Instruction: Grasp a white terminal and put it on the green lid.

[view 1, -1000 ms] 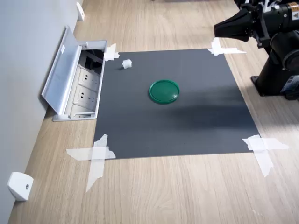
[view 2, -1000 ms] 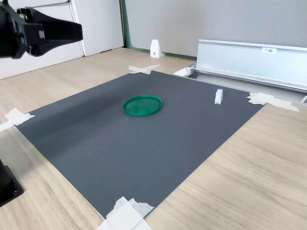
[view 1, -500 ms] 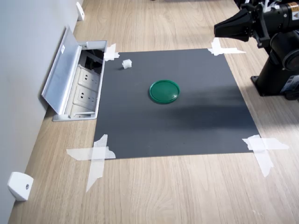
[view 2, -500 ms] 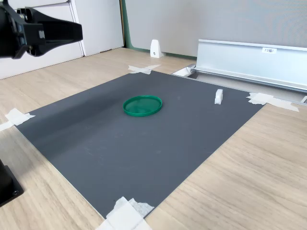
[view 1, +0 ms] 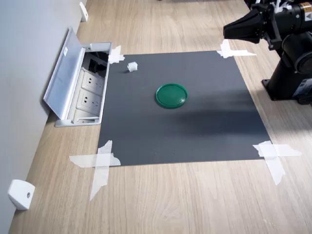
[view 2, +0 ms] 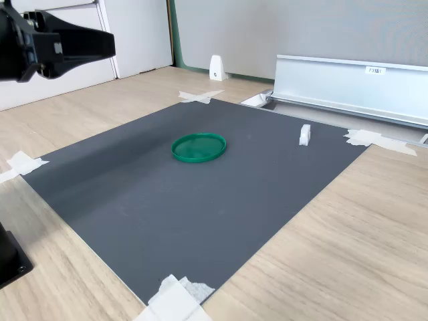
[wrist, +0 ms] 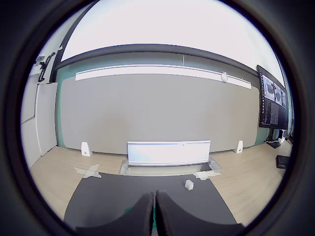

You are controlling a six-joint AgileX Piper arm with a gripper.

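Wrist view: tool (wrist: 154,214) has its fingers pressed together, nothing between them, held up in the air well apart from the task items. Wood-grain surface (view 1: 185,200) carries a dark grey mat (view 1: 195,126), taped at each corner w/ white tape strips (view 1: 100,163). Green lid (view 1: 171,95) lies flat near the mat's middle. White terminal (view 1: 131,67) sits on the mat near the corner at the first exterior view's upper left, well apart from the lid, just beside an open floor-box w/ power sockets (view 1: 87,95) and its raised silver cover (view 2: 351,80). Grey wall panel (wrist: 157,118) behind the box; a monitor (wrist: 273,101) shows at the room's edge. Small white wedge-shaped piece (view 1: 20,194) stands against the wall.
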